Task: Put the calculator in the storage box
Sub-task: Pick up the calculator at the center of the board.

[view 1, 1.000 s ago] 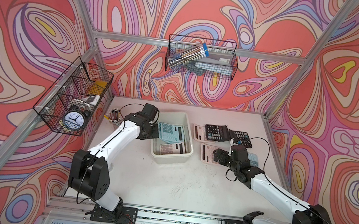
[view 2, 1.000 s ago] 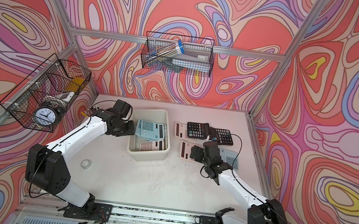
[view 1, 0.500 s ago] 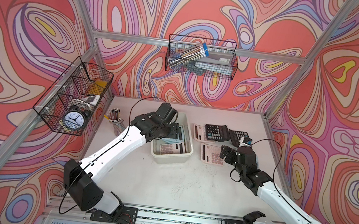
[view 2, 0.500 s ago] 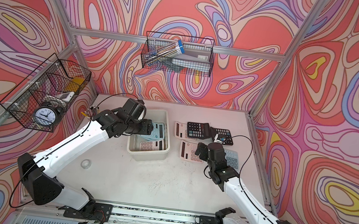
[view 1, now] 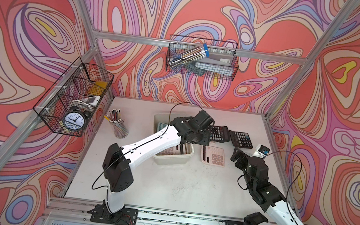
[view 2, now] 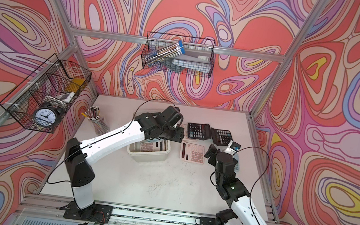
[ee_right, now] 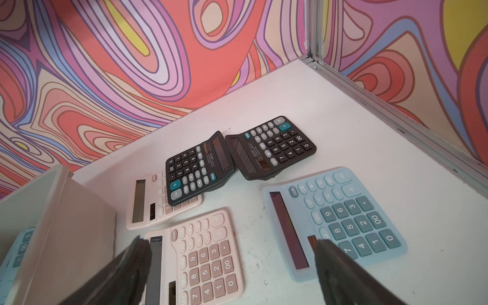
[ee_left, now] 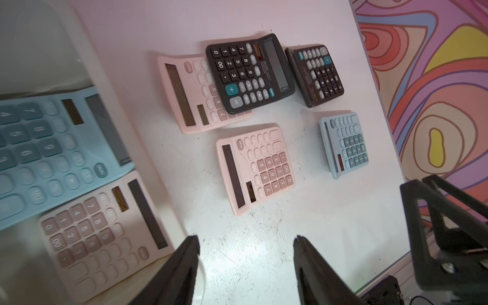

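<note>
On the bench (view 1: 176,188), in both top views, the storage box (view 1: 169,161) (view 2: 147,157) stands mid-surface, with wide bare room toward the near edge. The left pincer (view 1: 202,142) hangs by the box's right rim. The right pincer (view 1: 237,153) hovers just beside a pink calculator (view 1: 213,155) that lies close to the box.

In the left wrist view, the left pincer (ee_left: 245,245) stands apart and empty over bare bench beside the box wall (ee_left: 113,87). Inside the box a boxed blue calculator (ee_left: 52,153) and a boxed pink calculator (ee_left: 100,232) lie side by side. Outside it, a black calculator (ee_left: 250,72) overlaps a second pink calculator (ee_left: 184,92), and a blue calculator (ee_left: 343,144) lies near the bench's wall edge.

In the right wrist view, the right pincer (ee_right: 232,253) is spread wide and empty. One finger crosses the pink calculator's (ee_right: 206,258) display edge and the other crosses the blue calculator's (ee_right: 343,219) near edge. A free strip of bench runs between the two calculators.
</note>
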Robot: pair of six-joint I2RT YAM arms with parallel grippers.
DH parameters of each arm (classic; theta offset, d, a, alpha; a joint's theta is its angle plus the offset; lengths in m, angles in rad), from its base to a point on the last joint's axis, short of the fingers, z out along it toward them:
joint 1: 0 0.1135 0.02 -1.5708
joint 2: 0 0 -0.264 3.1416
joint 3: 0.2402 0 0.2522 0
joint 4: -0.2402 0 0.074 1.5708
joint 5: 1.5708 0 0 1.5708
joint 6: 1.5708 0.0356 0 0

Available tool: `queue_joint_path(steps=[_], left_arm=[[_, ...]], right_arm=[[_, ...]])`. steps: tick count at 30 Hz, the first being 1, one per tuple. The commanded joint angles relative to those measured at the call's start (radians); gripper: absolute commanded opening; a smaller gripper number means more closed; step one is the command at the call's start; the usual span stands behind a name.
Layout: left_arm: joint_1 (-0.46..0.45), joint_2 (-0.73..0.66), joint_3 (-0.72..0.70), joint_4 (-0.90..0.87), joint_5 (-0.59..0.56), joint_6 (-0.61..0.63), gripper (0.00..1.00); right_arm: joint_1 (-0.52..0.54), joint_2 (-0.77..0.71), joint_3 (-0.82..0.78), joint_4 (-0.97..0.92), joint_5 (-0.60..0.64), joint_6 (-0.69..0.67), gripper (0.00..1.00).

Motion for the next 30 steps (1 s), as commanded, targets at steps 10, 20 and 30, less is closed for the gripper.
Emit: queue_joint_path(steps=[10,20,30], left_arm=[[-0.019,0.292,0.176,-0.102,-0.026,-0.043,0.66],[0.001,0.403,0.188,-0.091,0.037,-0.071,0.66],[0.026,0.427,0.116,0.041,0.211,-0.115,0.54]], right_arm=[[-0.002,-0.031,-0.017,-0.025,0.036,0.014,0.98],[-0.002,-0.025,-0.015,-0.025,0.028,0.016,0.98],[-0.002,-0.025,-0.015,-0.023,0.023,0.018,0.98]])
